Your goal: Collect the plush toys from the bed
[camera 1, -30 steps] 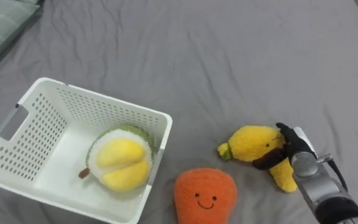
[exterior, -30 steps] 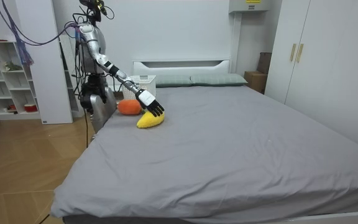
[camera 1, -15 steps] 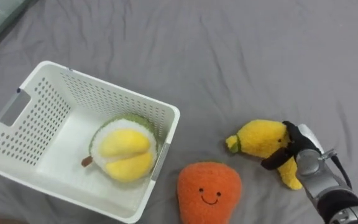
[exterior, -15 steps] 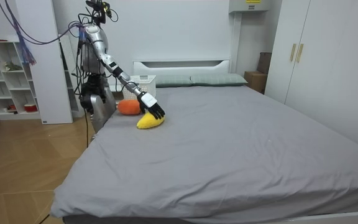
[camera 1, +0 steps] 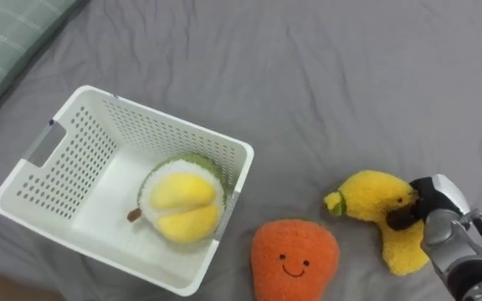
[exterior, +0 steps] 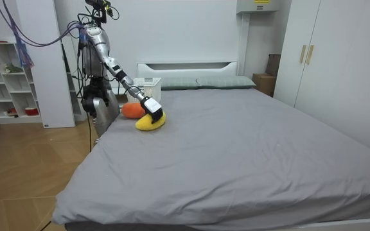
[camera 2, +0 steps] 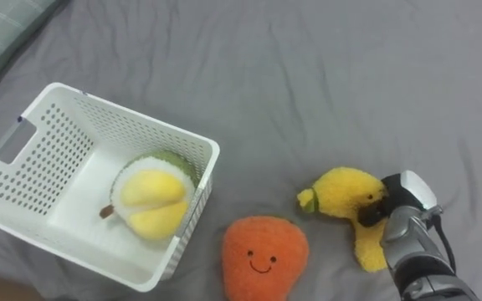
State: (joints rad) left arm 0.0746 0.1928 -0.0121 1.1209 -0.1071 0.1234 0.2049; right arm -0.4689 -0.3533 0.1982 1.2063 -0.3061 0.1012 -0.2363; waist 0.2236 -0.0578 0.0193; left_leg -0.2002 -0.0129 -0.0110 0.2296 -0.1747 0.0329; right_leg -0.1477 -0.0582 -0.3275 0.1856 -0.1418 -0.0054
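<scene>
Banana toy (camera 1: 373,199) on the bed (camera 1: 350,84), fingers of the right hand (camera 1: 432,211) curled round it

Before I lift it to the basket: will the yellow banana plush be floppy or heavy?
Probably floppy: the yellow banana plush is fuzzy fabric, bent where the right hand curls round it, so its ends may droop. Likely light for its size, being stuffed. Its bent shape should not roll.

— What's the room like?
— White wall (exterior: 185,29), wooden floor (exterior: 24,176). A wide bed (exterior: 236,147) under a grey sheet, with a white headboard (exterior: 188,66) and pale green pillows (exterior: 218,81).
— Other furniture?
— White wardrobe (exterior: 339,61) at the room view's right, white shelf unit (exterior: 5,83) at its left.
</scene>
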